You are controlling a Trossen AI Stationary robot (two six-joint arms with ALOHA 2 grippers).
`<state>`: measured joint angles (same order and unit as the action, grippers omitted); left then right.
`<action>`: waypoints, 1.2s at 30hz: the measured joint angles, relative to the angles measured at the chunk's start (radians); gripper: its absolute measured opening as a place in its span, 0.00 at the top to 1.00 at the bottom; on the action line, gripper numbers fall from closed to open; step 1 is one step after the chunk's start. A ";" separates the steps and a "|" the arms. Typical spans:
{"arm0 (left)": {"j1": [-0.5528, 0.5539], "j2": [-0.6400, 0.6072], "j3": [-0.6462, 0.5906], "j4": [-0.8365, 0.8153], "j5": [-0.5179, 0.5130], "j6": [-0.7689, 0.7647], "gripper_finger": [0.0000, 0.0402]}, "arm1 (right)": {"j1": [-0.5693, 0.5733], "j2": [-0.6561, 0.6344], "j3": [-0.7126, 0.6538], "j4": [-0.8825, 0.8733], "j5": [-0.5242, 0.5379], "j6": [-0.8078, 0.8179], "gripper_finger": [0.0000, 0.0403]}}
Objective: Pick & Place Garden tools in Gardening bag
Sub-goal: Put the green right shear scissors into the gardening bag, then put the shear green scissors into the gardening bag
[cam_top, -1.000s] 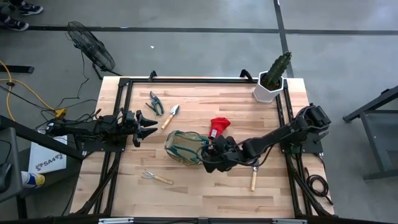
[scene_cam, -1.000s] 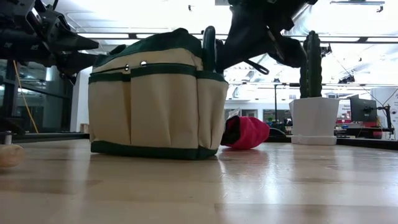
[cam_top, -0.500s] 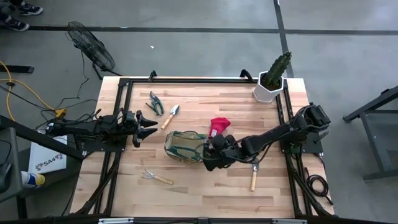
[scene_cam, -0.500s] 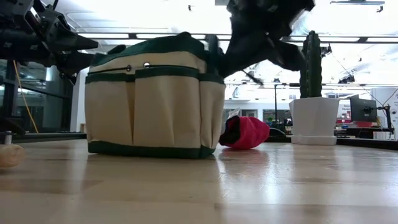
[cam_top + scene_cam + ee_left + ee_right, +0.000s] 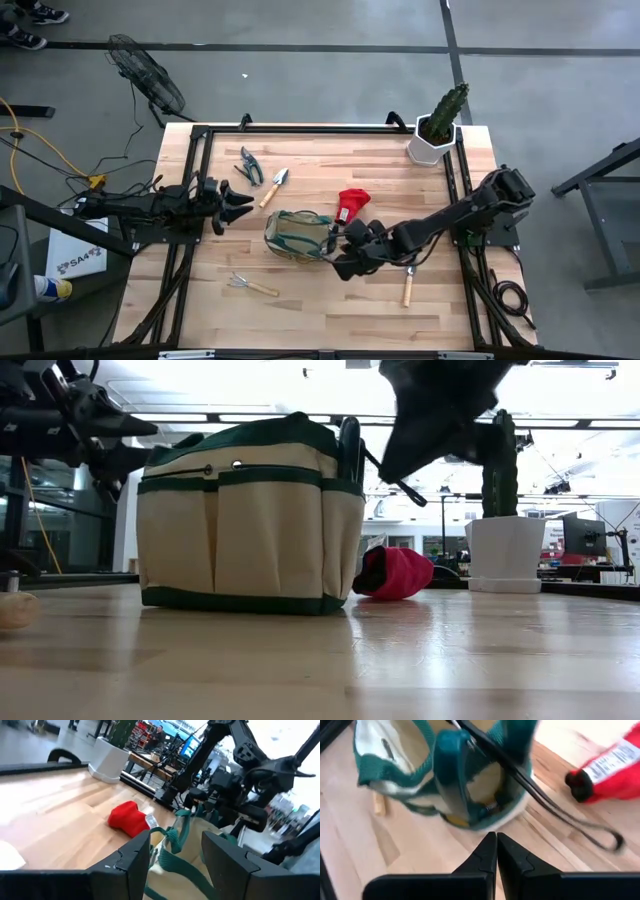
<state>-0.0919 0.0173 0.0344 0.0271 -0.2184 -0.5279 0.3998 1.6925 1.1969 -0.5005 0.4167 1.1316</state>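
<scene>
You are getting even overhead light on the table [image 5: 330,300], with soft shadows. Ceiling glare is washing out the low view's background. Motion blur is smearing the gardening bag [image 5: 440,775] in the right wrist view.

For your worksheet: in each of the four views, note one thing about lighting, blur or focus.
High view: even light, everything sharp. Low view: bright ceiling lights behind silhouette the right arm's pincer to the right of the gardening bag; the near table is soft. Left wrist view: background blown out and hazy. Right wrist view: the bag and the red glove-like piece are smeared.
</scene>
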 joint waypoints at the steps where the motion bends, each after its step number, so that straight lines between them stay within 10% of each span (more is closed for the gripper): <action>1: 0.000 0.000 0.000 0.001 0.000 -0.016 0.57 | 0.006 -0.014 0.000 -0.015 0.002 0.005 0.99; 23: 0.000 0.000 0.091 0.096 -0.056 0.236 0.57 | 0.105 -0.427 -0.020 -0.310 0.281 -0.062 0.99; 36: 0.000 0.059 0.093 0.097 -0.156 0.228 0.57 | 0.104 -0.793 -0.413 0.041 0.289 -0.163 0.99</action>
<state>-0.0920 0.0764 0.1276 0.1242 -0.3742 -0.2998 0.5034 0.8996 0.7838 -0.4591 0.7053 0.9681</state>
